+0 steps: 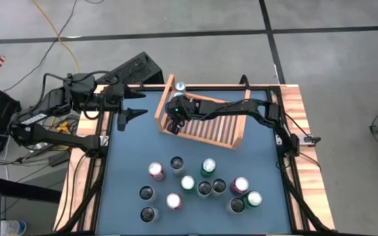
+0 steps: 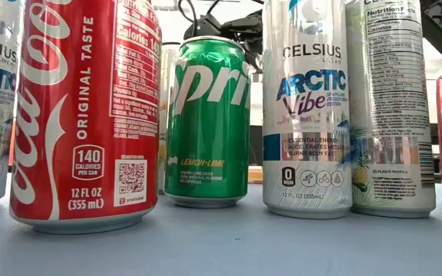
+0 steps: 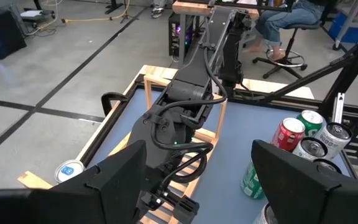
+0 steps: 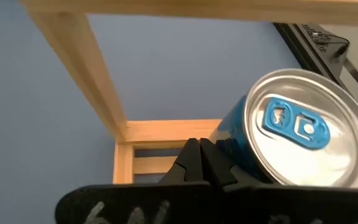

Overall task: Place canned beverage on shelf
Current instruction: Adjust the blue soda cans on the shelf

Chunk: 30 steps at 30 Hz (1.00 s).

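The shelf point(image 1: 205, 124) lay tilted at about 12 o'clock on the blue table point(image 1: 130, 151), its slats running toward 6 o'clock. One can point(image 1: 180, 86) with a blue tab stood in its far corner at 11 o'clock, against the side board. The right gripper point(image 1: 174, 113) hung over that end of the shelf, just to the 6 o'clock side of the can, its fingers pressed together and holding nothing. The right arm point(image 1: 241, 108) stretched across the shelf from 3 o'clock and covered much of the slats.

The left gripper point(image 1: 128, 117) waited at 9 o'clock of the shelf, over the table's edge, fingers apart and empty.

A cluster of cans point(image 1: 199, 187) stood at 6 o'clock, well apart from the shelf, between it and the near edge.

The right wrist view alone showed the can's top point(image 4: 294, 127) close up, beside the shut fingertips point(image 4: 199, 163), with the shelf's corner post point(image 4: 82, 56) behind. The left wrist view showed the right arm point(image 3: 191, 93) over the shelf, the blue-tabbed can point(image 3: 69, 170) at the corner, and a seated person point(image 3: 291, 22) beyond the table. In the low view a red cola can point(image 2: 87, 115), a green Sprite can point(image 2: 208, 123) and tall Celsius cans point(image 2: 307, 107) filled the front and hid the shelf.
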{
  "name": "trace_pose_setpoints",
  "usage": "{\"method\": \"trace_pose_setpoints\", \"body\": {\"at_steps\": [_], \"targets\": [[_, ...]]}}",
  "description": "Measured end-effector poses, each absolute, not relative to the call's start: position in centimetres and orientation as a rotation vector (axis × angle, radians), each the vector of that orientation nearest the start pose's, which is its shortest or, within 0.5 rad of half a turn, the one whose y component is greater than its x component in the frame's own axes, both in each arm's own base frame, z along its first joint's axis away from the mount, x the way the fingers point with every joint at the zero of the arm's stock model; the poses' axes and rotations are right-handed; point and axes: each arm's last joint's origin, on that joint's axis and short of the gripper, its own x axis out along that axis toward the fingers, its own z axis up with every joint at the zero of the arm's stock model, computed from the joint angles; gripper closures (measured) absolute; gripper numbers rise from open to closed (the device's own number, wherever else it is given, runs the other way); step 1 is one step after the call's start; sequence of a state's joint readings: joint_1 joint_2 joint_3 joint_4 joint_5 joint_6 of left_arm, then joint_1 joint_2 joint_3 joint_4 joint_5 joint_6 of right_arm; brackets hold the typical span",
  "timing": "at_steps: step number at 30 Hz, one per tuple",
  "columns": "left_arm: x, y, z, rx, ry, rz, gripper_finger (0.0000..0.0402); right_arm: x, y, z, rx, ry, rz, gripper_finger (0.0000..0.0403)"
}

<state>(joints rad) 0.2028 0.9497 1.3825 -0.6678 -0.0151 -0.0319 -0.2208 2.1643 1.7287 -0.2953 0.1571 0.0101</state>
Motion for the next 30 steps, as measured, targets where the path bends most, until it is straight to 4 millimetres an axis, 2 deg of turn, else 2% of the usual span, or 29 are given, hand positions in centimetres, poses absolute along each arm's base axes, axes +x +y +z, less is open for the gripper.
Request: {"method": "trace_pose_setpoints", "body": {"at_steps": [11, 15, 18, 20, 23, 25, 28, 30], "targets": [[15.4, 3.2, 45.3, -0.060, 0.230, 0.221, 0.0123, 47.2, -11.3, 20.8, 0.024, 0.752, -0.366, 0.0403], [15.4, 3.2, 45.3, -0.060, 0.230, 0.221, 0.0123, 47.4, -10.8, 21.0, 0.031, 0.743, -0.332, 0.0403], [15.4, 3.2, 45.3, -0.060, 0.230, 0.221, 0.0123, 47.5, -9.9, 22.3, 0.026, 0.727, -0.308, 0.0403], [15.4, 3.2, 45.3, -0.060, 0.231, 0.221, 0.0123, 47.2, -9.4, 24.4, 0.025, 0.698, -0.279, 0.0403], [15.4, 3.2, 45.3, -0.066, 0.230, 0.222, 0.0123, 46.2, -8.4, 27.5, 0.026, 0.702, -0.243, 0.0403], [15.4, 3.2, 45.3, -0.071, 0.232, 0.212, 0.0123, 44.7, -8.0, 28.9, 0.013, 0.754, -0.266, 0.0403], [15.4, 3.1, 45.2, -0.074, 0.235, 0.190, 0.0123, 43.0, -8.4, 30.4, -0.039, 0.773, -0.364, 0.0403], [15.4, 3.1, 45.3, -0.074, 0.234, 0.188, 0.0123, 42.1, -9.2, 30.3, -0.050, 0.785, -0.421, 0.0403]]}}
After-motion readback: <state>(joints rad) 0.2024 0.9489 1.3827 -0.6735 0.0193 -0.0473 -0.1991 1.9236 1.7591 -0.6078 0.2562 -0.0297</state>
